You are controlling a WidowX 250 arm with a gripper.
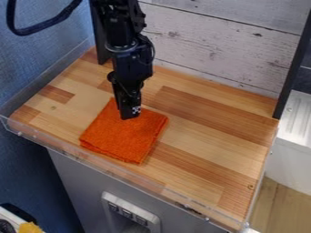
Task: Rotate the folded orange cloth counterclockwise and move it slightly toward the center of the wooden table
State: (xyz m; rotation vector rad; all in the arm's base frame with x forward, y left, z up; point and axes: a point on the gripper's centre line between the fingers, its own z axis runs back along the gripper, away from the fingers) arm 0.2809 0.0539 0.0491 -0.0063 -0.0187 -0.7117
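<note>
The black gripper [129,113] hangs down from the top of the camera view, its tip at the upper part of an orange folded cloth [124,135]. The cloth lies flat in a rough square on the left half of the wooden counter [213,136], with its lower edge near the counter's front. Part of the cloth's top edge is hidden behind the gripper. Whether the tip touches the cloth or hovers just over it, I cannot tell.
A low clear rim [91,160] runs along the counter's front and left edges. Behind stands a whitewashed plank wall [213,45], with dark upright posts at the back left and right. A blue wall [36,63] is on the left. A white surface [294,123] stands at the right.
</note>
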